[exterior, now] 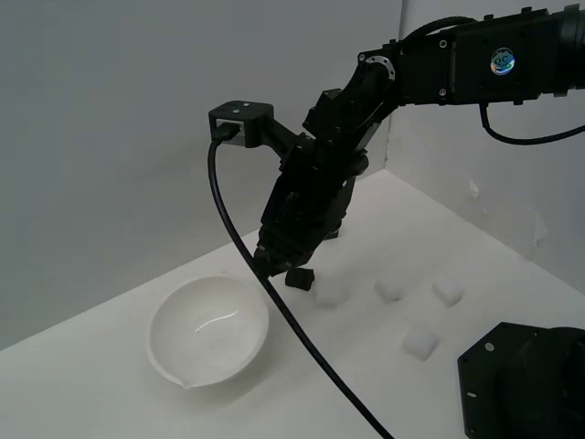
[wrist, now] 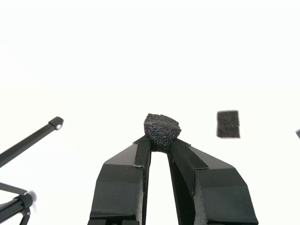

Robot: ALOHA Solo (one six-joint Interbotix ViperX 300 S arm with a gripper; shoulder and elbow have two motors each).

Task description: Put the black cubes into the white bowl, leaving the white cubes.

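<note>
In the wrist view my gripper (wrist: 158,147) is shut on a black cube (wrist: 161,131), pinched between its fingertips. A second black cube (wrist: 228,124) lies loose on the white table, farther off. In the exterior view the gripper (exterior: 272,265) hangs low just beyond the far rim of the white bowl (exterior: 169,352), which looks empty. A black cube (exterior: 300,277) shows right beside the fingertips; I cannot tell whether it is the held one. White cubes (exterior: 331,291) (exterior: 390,288) (exterior: 448,291) sit in a row to the exterior view's right of it. One more white cube (exterior: 420,341) lies nearer.
A black cable (exterior: 274,302) hangs from the wrist camera mount and runs across the table past the bowl. A black robot base (exterior: 526,384) fills the near corner on the exterior view's right. White walls close the table at the back.
</note>
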